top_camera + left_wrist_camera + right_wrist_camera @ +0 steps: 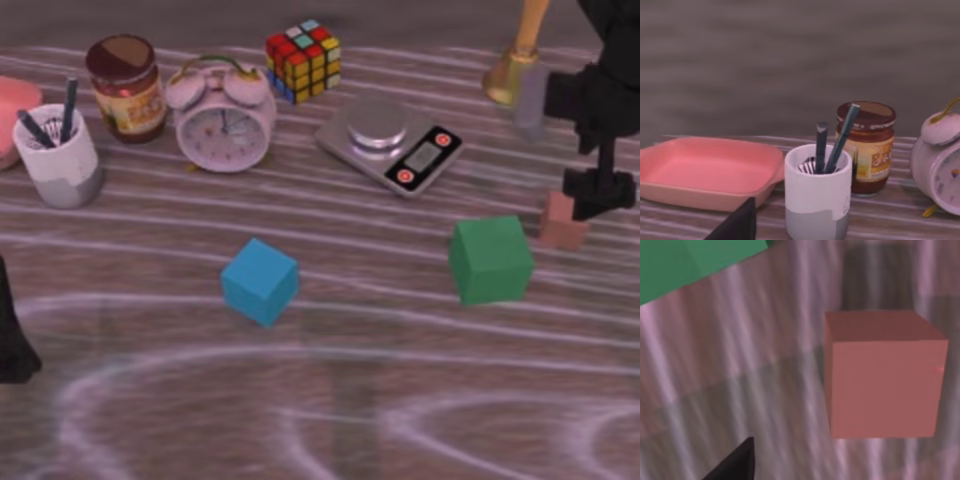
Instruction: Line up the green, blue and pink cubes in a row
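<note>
The right gripper (592, 205) hung at the right edge of the top view, directly over the small salmon-pink matte cube (562, 222) and hiding its upper part; whether its fingers were parted or closed I cannot tell, since only one dark fingertip showed in the right wrist view, clear of the cube (885, 375) and not touching it. That pink cube sat flat on the streaked wooden table (330, 400), just right of the large dark green matte cube (490, 258) in the right middle of the frame, with a narrow gap between them. The bright blue matte cube (260, 281) lay well apart, left of centre and turned at an angle to the others. Judging by their plain, sharp-edged faces, all three look rigid and light, not fragile, with a dull surface unlikely to slip; the pink one, being smallest, would best be taken across two opposite vertical faces near mid-height, fingers square to them so it does not twist. The green neighbour stands close enough that a finger coming down on that side could nudge it. The left gripper (12, 345) sat parked at the lower left edge.
</note>
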### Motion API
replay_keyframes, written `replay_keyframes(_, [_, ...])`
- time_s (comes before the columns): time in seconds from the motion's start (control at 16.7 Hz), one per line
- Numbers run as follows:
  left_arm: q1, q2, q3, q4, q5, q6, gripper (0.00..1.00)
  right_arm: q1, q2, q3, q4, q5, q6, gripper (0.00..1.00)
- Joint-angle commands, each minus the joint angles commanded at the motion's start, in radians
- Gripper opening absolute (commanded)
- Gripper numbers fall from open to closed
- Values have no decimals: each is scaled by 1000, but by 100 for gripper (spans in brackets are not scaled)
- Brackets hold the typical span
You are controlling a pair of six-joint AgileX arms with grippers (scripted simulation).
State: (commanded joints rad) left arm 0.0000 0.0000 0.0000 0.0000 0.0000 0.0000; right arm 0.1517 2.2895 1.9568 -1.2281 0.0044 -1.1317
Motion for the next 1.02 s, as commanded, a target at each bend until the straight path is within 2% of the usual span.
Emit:
replay_keyframes(0.48, [0,0,0,0,0,0,100,-1,24,6,7,0,-14,100])
replay_keyframes(0.84, [0,0,0,0,0,0,100,3,96,-143,238,1,-11,100])
replay_keyframes(1.02, [0,0,0,0,0,0,100,3,116,-177,283,1,-11,100])
